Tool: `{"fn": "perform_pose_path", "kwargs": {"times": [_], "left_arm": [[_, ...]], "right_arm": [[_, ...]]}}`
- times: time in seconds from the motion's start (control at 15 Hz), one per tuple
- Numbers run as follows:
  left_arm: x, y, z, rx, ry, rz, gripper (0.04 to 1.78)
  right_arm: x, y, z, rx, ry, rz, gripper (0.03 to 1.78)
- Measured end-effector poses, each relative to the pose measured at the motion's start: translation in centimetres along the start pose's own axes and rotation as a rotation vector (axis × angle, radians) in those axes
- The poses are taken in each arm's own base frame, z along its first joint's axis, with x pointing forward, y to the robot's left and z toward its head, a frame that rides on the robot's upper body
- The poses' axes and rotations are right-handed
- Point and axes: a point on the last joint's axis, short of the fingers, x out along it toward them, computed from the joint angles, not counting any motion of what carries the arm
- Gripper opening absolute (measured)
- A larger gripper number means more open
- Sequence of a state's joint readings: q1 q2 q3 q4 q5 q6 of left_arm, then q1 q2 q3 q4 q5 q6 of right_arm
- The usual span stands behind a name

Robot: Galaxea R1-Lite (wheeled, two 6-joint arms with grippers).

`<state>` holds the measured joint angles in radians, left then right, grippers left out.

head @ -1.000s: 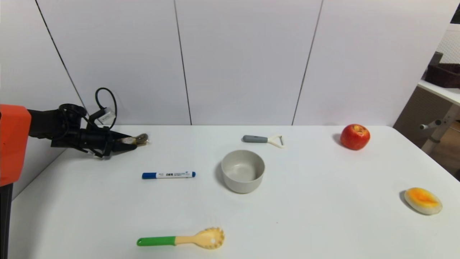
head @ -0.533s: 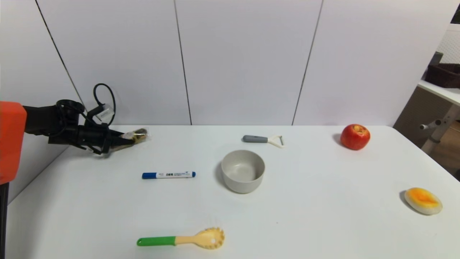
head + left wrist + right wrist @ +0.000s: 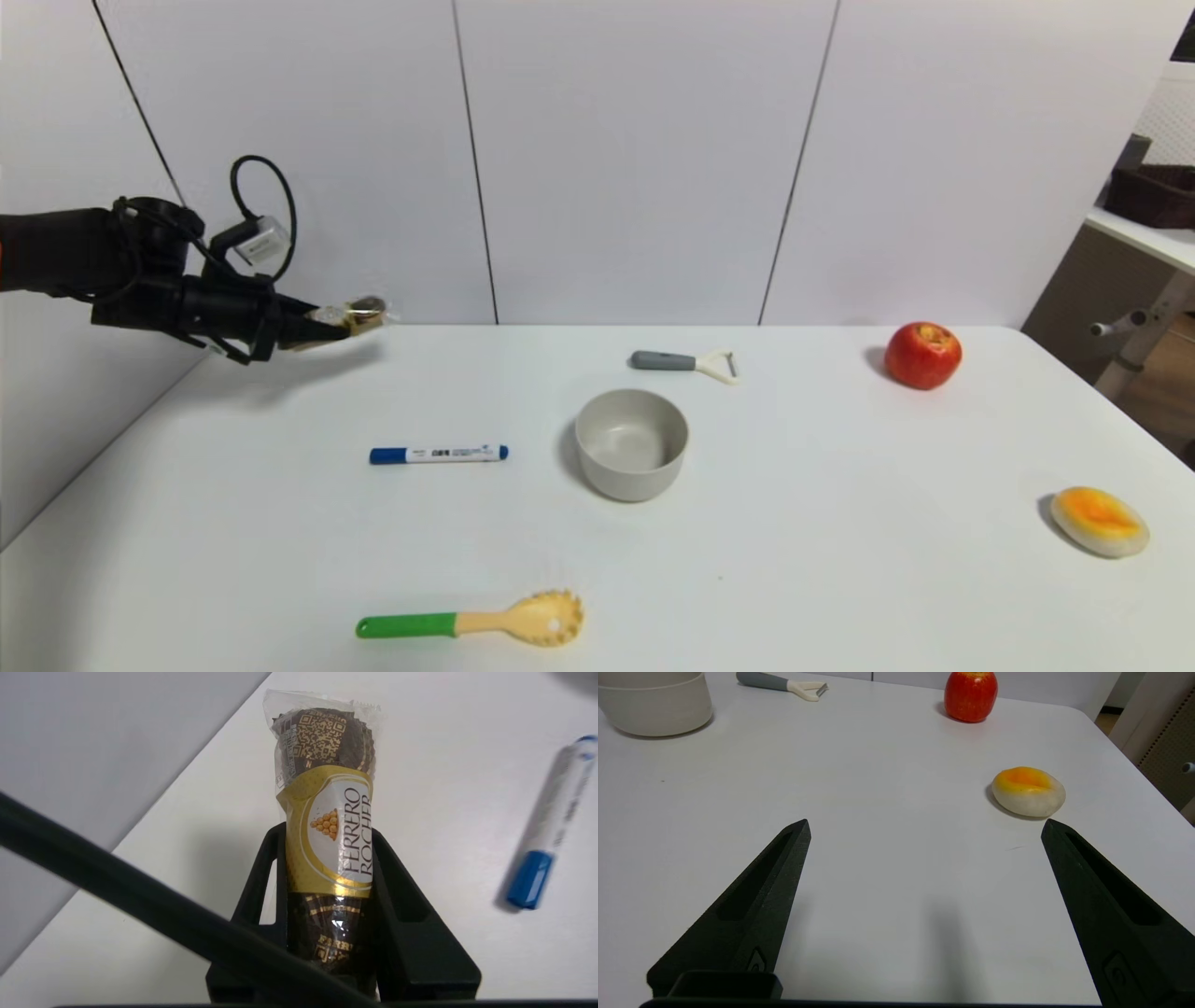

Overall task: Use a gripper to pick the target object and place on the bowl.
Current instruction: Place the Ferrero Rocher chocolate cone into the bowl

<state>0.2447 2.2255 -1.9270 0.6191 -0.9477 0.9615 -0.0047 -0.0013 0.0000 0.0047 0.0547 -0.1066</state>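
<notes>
My left gripper (image 3: pixel 322 327) is shut on the packet (image 3: pixel 359 315), a clear wrapper of dark brown chocolates with a gold-yellow label, and holds it in the air above the table's far left corner. In the left wrist view the packet (image 3: pixel 327 821) sticks out between the black jaws of the left gripper (image 3: pixel 327 833). The light grey bowl (image 3: pixel 631 444) stands empty at the table's middle, well to the right of the packet; it also shows in the right wrist view (image 3: pixel 654 702). My right gripper (image 3: pixel 924 828) is open and empty, low over the near right table, out of the head view.
A blue-capped white marker (image 3: pixel 438 455) lies left of the bowl. A grey-handled peeler (image 3: pixel 683 362) lies behind the bowl. A red apple (image 3: pixel 922 355) is at the far right, a yellow-topped white lump (image 3: pixel 1099 522) at the right edge, a green-handled pasta spoon (image 3: pixel 471 620) near the front.
My left gripper has risen off the table with the packet in it, moving up and slightly left. Everything else on the table has stayed put.
</notes>
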Motion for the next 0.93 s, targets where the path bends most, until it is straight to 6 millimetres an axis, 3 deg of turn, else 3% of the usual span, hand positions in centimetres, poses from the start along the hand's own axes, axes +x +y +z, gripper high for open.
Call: {"fn": "perform_pose_path", "kwargs": {"times": [0.47, 0.73, 0.93], "left_arm": [[4.5, -8.4, 9.8, 0.139, -0.021, -0.191, 0.49], [8.1, -13.6, 13.2, 0.235, -0.010, -0.301, 0.49], [11.0, -17.3, 14.5, 0.280, -0.005, -0.403, 0.49]], "right_arm": [[0.0, 0.0, 0.0, 0.000, 0.000, 0.000, 1.71], [0.0, 0.0, 0.0, 0.000, 0.000, 0.000, 1.71], [0.0, 0.0, 0.0, 0.000, 0.000, 0.000, 1.71]]}}
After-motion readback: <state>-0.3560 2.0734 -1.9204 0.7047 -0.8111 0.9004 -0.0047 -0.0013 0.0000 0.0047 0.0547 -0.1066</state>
